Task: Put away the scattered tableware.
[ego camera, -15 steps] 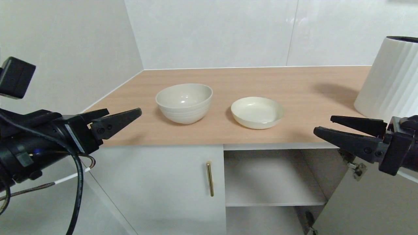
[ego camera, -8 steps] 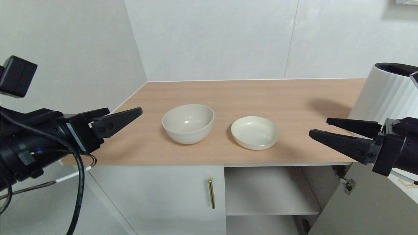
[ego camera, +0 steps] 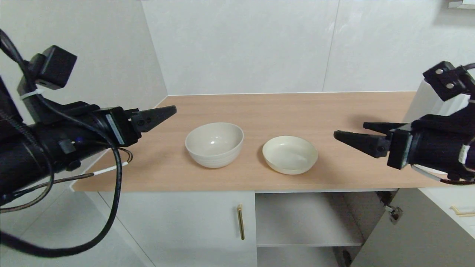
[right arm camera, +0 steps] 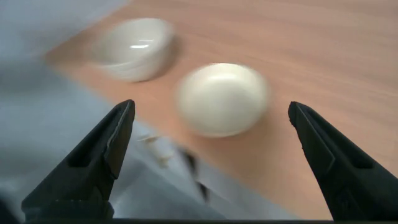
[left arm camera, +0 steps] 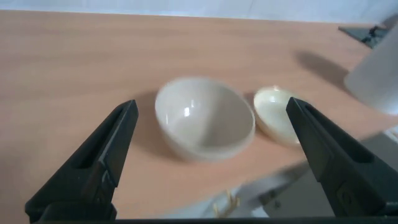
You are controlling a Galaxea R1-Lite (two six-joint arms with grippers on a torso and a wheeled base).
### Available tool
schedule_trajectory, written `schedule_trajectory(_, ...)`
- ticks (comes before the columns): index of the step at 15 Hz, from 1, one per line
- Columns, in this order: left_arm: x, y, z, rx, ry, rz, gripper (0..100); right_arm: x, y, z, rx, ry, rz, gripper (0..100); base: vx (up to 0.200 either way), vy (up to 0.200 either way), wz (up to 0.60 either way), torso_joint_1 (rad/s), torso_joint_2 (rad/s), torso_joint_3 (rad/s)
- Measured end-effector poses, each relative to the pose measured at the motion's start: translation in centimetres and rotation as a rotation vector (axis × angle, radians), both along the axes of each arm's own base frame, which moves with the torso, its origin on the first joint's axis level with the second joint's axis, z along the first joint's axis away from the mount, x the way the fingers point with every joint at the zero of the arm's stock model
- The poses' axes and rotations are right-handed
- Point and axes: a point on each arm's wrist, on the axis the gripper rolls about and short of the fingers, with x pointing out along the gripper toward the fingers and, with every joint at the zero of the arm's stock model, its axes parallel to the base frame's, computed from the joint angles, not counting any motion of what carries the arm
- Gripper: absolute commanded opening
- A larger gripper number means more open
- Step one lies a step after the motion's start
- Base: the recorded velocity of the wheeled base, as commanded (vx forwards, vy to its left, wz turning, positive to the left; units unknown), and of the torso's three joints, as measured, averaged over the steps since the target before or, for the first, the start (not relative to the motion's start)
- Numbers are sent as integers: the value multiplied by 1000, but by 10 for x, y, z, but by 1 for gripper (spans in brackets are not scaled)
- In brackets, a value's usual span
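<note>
A deep cream bowl [ego camera: 214,144] and a shallow cream dish [ego camera: 290,154] stand side by side on the wooden counter [ego camera: 259,107], near its front edge. My left gripper [ego camera: 165,113] hovers open to the left of the deep bowl, above the counter's left part. In the left wrist view, the gripper [left arm camera: 210,109] spans the bowl [left arm camera: 205,118], with the dish [left arm camera: 277,115] beyond it. My right gripper [ego camera: 350,130] hangs open to the right of the dish. Its wrist view shows the gripper [right arm camera: 210,107], the dish [right arm camera: 222,98] between the fingers and the bowl [right arm camera: 134,40] farther off.
A tall white ribbed container [ego camera: 426,104] stands at the counter's right end, partly behind my right arm. Below the counter, the left cabinet door with a brass handle [ego camera: 240,221] is shut. The right compartment stands open with a shelf [ego camera: 308,243]. Walls close in behind and to the left.
The head camera has tilted, so the counter sits lower in the picture. Both arms have moved in toward the bowls. The right gripper has turned on its wrist.
</note>
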Motion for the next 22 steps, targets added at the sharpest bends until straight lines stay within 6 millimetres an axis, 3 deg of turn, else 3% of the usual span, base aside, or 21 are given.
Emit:
schedule_trajectory(4, 26, -4, -5, 79, 155, 154, 100, 33, 16, 19, 57, 257, -180, 100, 0, 0, 0, 0, 0, 0)
schedule_trajectory(8, 29, -18, -7, 109, 361, 207, 100, 57, 28, 12, 20, 317, -332, 100, 0, 0, 0, 0, 0, 0)
schedule_trajectory(11, 44, -32, -10, 50, 405, 247, 100, 63, 35, 4, -8, 327, -360, 100, 0, 0, 0, 0, 0, 0)
schedule_trajectory(17, 72, -48, -38, 92, 483, 269, 100, 67, 40, -2, -22, 343, -355, 100, 0, 0, 0, 0, 0, 0)
schedule_trajectory(18, 75, -49, -41, 96, 491, 270, 0, 67, 40, -3, -23, 344, -355, 100, 0, 0, 0, 0, 0, 0)
schedule_trajectory(22, 79, -51, -47, 112, 507, 267, 0, 70, 42, -7, -33, 353, -358, 100, 0, 0, 0, 0, 0, 0)
